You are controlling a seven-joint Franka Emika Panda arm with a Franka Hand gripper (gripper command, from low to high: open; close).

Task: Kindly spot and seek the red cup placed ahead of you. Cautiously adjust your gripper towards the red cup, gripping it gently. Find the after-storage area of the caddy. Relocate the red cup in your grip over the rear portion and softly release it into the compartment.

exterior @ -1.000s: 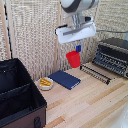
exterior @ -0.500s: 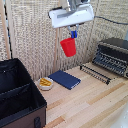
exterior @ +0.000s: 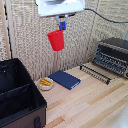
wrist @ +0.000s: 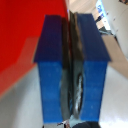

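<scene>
Wicker backdrop; gripper (exterior: 62,23) cropped at the top.

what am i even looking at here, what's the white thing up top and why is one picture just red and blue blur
The white block at the top is the gripper of a robot arm, its hand. Its two short blue fingers pinch the rim of the red cup, which hangs in the air well above the table.

One picture comes from a camera standing off the arm. The blurry one comes from a camera on the robot's wrist, so close that you only see the blue fingers pressed together and the red cup beside them.

On the wooden table lie a dark blue book, a small bowl with yellow pieces, a black caddy with two bays, and a toaster oven.
</scene>
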